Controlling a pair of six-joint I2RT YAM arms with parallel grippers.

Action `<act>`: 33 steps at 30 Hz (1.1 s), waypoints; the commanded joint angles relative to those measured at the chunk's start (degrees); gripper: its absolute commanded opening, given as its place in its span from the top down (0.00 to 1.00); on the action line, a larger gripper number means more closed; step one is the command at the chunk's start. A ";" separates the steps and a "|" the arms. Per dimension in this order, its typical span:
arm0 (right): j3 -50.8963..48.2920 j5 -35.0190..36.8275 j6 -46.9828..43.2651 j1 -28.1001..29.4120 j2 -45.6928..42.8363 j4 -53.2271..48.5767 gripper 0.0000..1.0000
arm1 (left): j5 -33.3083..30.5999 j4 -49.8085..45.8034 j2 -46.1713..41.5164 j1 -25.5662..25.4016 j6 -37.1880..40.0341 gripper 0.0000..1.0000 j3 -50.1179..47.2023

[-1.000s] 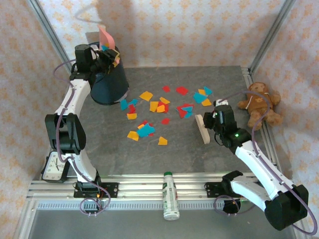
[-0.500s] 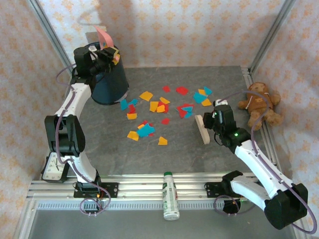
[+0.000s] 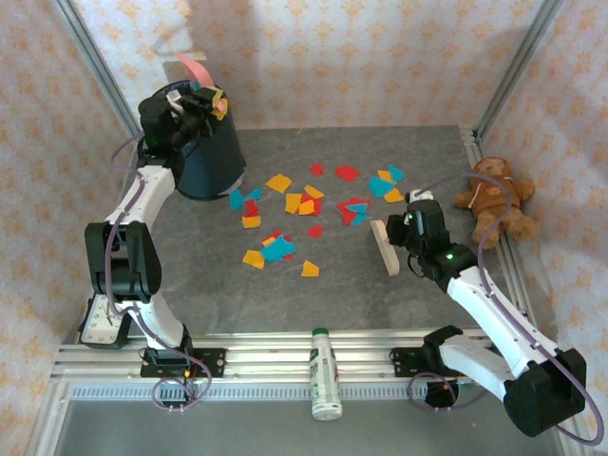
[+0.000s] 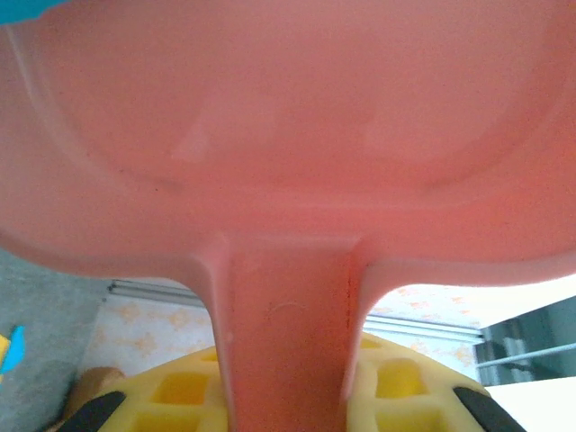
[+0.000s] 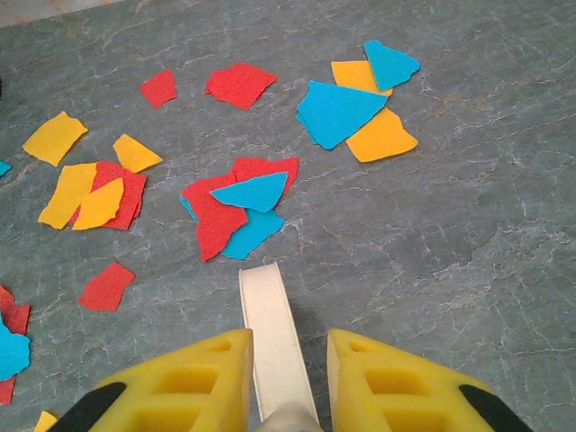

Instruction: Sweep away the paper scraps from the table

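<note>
The overhead camera looks down from above and behind my arm bases over the whole dark grey stone-patterned table [image 3: 399,294]. My left wrist camera sits close against the pink plastic dustpan [image 4: 288,135], facing along its handle. My right wrist camera looks down from near, past my yellow fingers [image 5: 216,364] and the pale flat bar [image 5: 270,333] between them, at the small coloured paper scraps [image 5: 243,193] the overhead view shares.

3 walls [image 3: 380,57] of pale panelling, printed with small orange flowers, closed in the grey stone-patterned tabletop [image 3: 218,294] at the back, left and right. 2 slanted aluminium posts [image 3: 518,66] marked the rear corners. The light was soft and even, leaving a faint shadow [image 3: 223,33] on the back wall.
</note>
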 commanded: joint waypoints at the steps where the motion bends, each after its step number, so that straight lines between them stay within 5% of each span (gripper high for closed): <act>1: 0.45 -0.09 0.47 0.37 -0.40 2.03 1.00 | -0.37 9.21 -2.39 0.41 -5.86 1.00 -0.88; 16: 0.11 -0.07 1.15 0.37 -0.71 2.22 1.00 | -0.35 18.22 -2.36 0.27 -13.54 1.00 -3.46; 33: -0.94 -2.40 4.56 0.33 -3.78 5.55 1.00 | 3.35 -24.72 -13.40 -0.54 30.51 1.00 -0.15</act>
